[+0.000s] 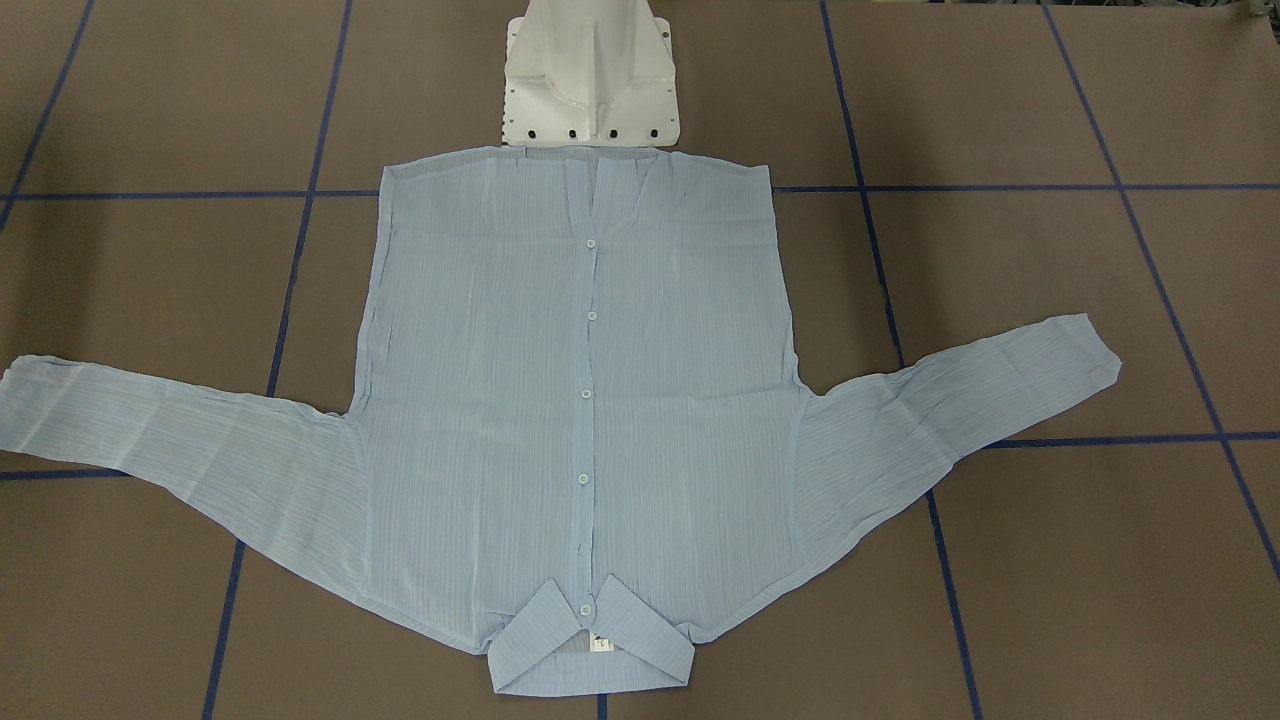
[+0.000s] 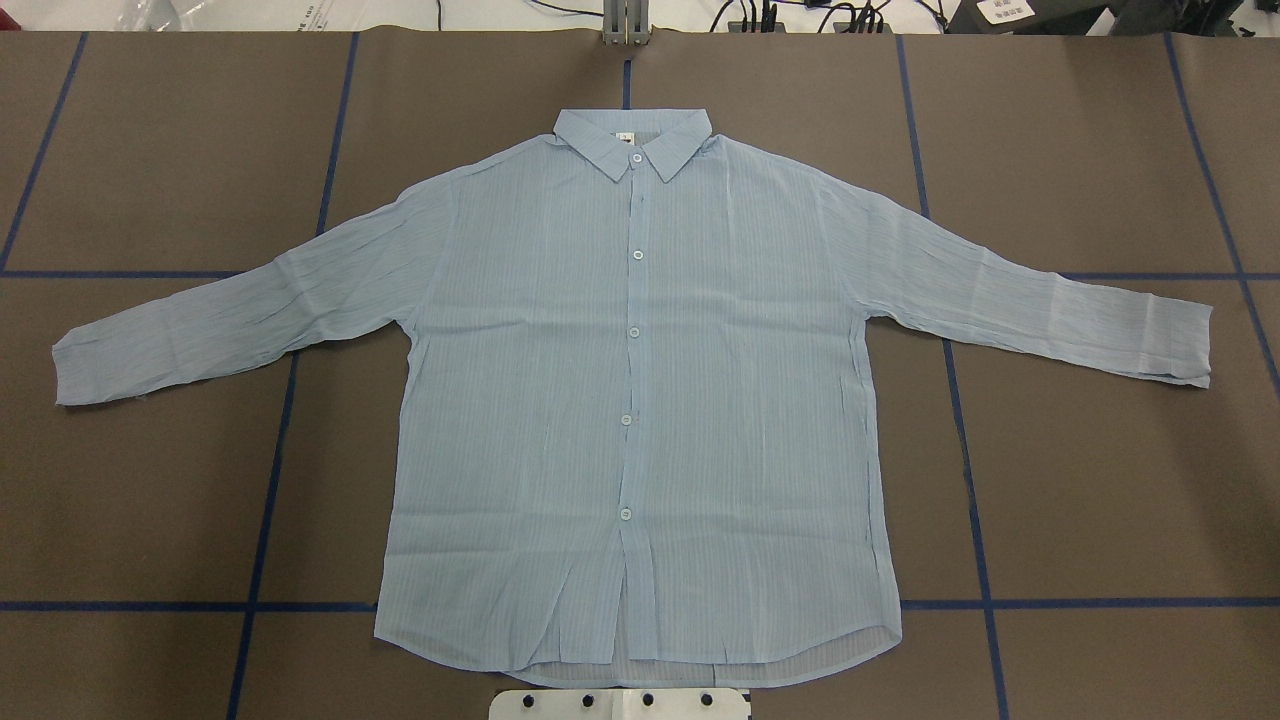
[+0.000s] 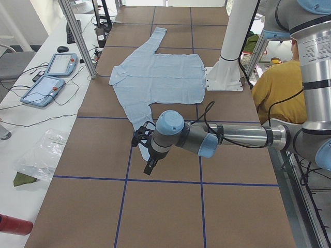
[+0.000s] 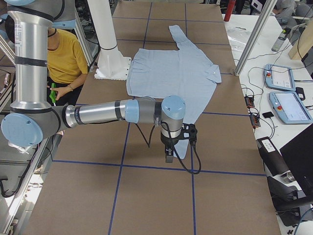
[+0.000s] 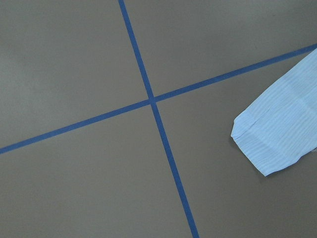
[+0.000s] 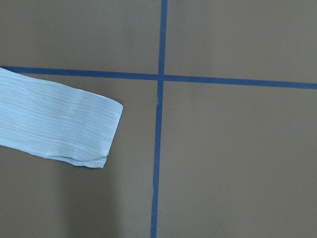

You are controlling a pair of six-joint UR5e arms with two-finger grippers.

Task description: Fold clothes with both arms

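The left pincer [image 3: 149, 166] hangs above the desk [image 2: 1100, 500] near the left cuff [image 5: 275, 141], and the right pincer [image 4: 169, 155] hangs likewise near the right cuff [image 6: 74, 126]. Only the side cameras catch them, so I cannot tell whether either is released or clenched. Both cuffs lie flat, apart from the pincers.

The shirt [image 2: 640, 400] is spread front-up and buttoned in the middle of the desk. Its hem is toward the white pedestal [image 1: 590, 80], its collar [image 2: 632, 140] is on the far side, and one sleeve reaches out to each side. That layout probably gives each arm a sleeve end to start folding.

A small white neck label [image 1: 601, 643] shows inside the collar, but its marks are too small to read.
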